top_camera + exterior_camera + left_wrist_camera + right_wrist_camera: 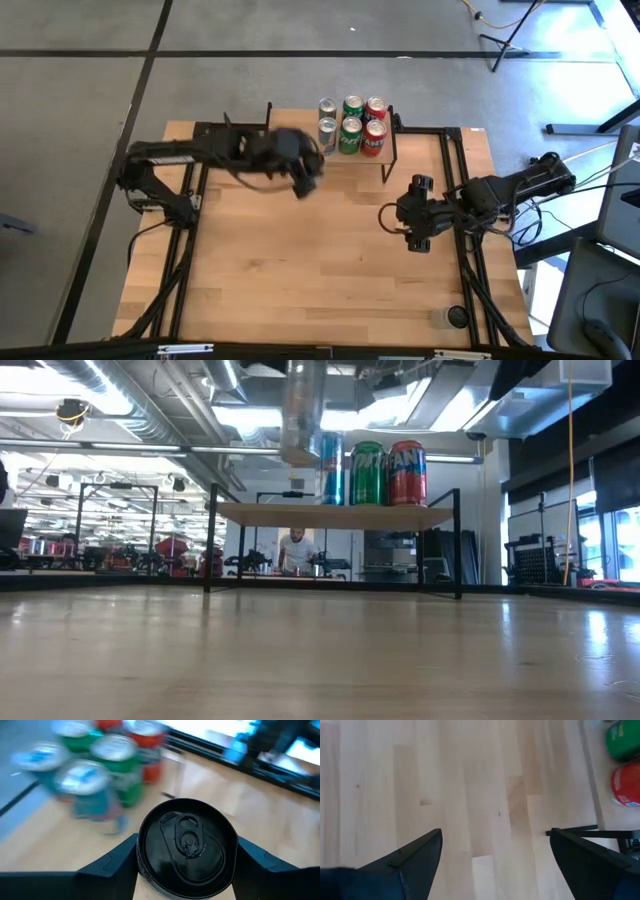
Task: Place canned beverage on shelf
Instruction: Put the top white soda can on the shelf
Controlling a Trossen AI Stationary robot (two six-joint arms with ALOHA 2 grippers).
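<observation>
My left gripper [305, 178] is shut on a can with a black lid [186, 847], near the front left of the shelf [345, 165]. In the low view the can [303, 410] hangs above the height of the shelf top [330, 515], left of the cans there. The shelf is a light-wood rack on thin black legs at the table's far edge. Several cans [351, 122], blue, green and red, stand upright on it. My right gripper [415, 235] is open and empty over the table, to the right of the shelf. My left gripper pinches the can between its two fingers [112, 862], one on each side of the can's wall just below the top rim [142, 865]. The fingers come from above, at a slant. The can is upright, lid up, lifted clear of table and shelf.
Bare wooden tabletop [300, 260] lies in front of the shelf. A small dark round thing [456, 316] sits near the table's front right corner. In the low view a person [296, 550] shows in the room far behind the shelf.
</observation>
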